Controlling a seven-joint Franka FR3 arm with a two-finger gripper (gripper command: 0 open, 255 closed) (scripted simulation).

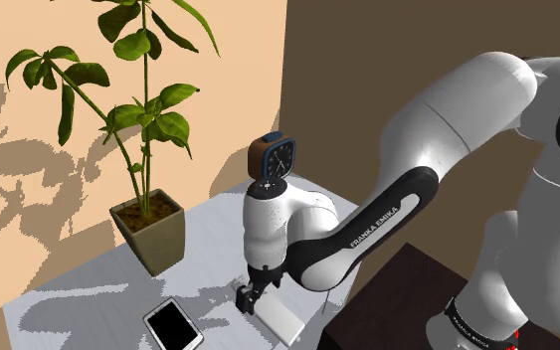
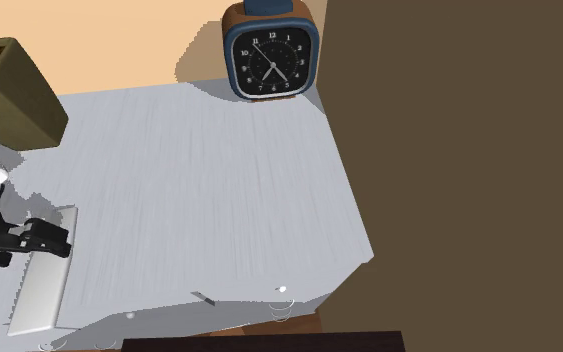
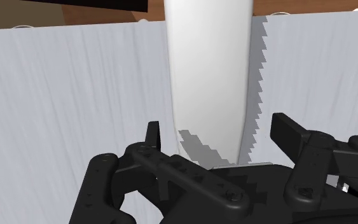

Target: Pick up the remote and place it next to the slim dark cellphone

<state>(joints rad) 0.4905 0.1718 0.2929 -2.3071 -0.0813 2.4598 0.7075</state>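
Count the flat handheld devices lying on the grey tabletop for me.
2. A white-framed, black-screened rectangular phone lies at the shoulder view's lower left; a long plain white remote lies beneath the black gripper. The white arm may hide others.

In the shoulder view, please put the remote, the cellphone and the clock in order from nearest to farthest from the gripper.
1. Remote: directly beneath the gripper.
2. Cellphone: lying flat, toward the shoulder view's left of the gripper.
3. Clock: standing far back, well beyond the gripper.
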